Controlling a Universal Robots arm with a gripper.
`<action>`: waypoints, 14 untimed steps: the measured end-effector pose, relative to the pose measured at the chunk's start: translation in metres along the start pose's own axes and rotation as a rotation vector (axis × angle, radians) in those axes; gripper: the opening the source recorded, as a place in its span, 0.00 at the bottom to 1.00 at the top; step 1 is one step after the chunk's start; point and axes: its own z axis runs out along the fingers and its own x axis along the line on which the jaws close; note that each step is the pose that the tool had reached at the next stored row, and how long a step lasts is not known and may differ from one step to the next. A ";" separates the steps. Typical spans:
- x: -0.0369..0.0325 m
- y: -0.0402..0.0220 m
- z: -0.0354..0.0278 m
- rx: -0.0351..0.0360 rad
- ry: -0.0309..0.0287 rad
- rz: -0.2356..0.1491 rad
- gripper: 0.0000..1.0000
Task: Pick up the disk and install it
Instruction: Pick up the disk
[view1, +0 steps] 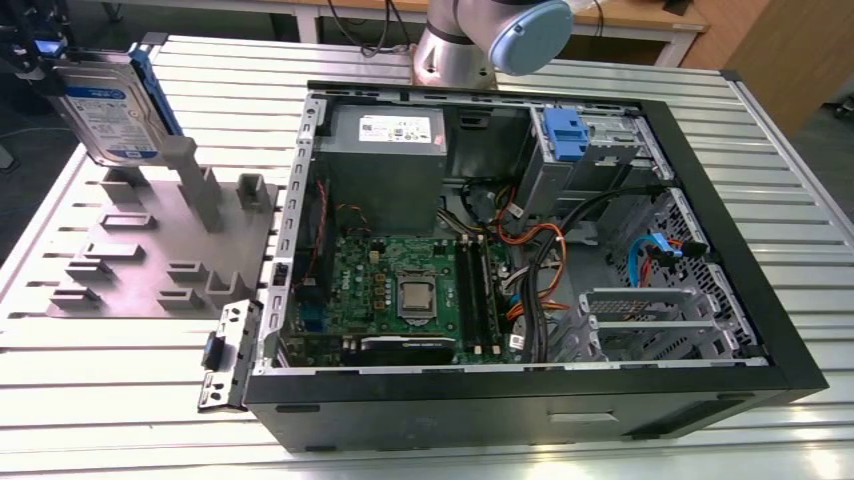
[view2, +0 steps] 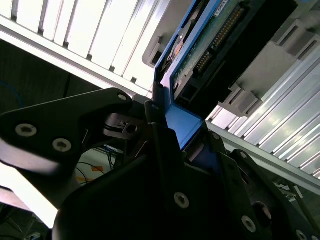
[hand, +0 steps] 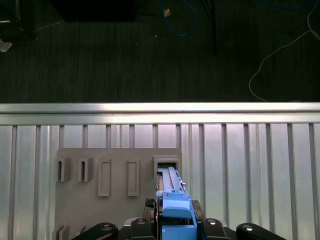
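Observation:
The disk (view1: 114, 110), silver with a white-and-blue label and a blue carrier, stands on edge at the exterior view's far left, above the grey slotted fixture (view1: 160, 250). My gripper (view1: 38, 58) is shut on its upper end. In the second wrist view, black fingers (view2: 160, 130) clamp the blue carrier (view2: 182, 125), and the disk's green circuit board (view2: 210, 45) faces the camera. In the first wrist view the disk (hand: 172, 200) runs from my gripper (hand: 176, 222) to a slot (hand: 167, 162) in the fixture. Whether its lower edge still sits in that slot I cannot tell.
The open computer case (view1: 694, 200) lies on the slatted aluminium table (view1: 134, 400). Inside it are a grey power supply box (view1: 387, 130), a motherboard (view1: 400, 290), cables and a fixed blue caddy (view1: 565, 135). The arm's base (view1: 481, 40) stands behind the case.

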 end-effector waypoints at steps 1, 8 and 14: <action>0.0000 0.0000 -0.0001 0.0000 0.0000 0.000 0.36; -0.0001 0.0001 -0.0014 0.0001 0.0000 0.000 0.36; -0.0001 0.0001 -0.0014 0.0001 -0.0001 0.000 0.36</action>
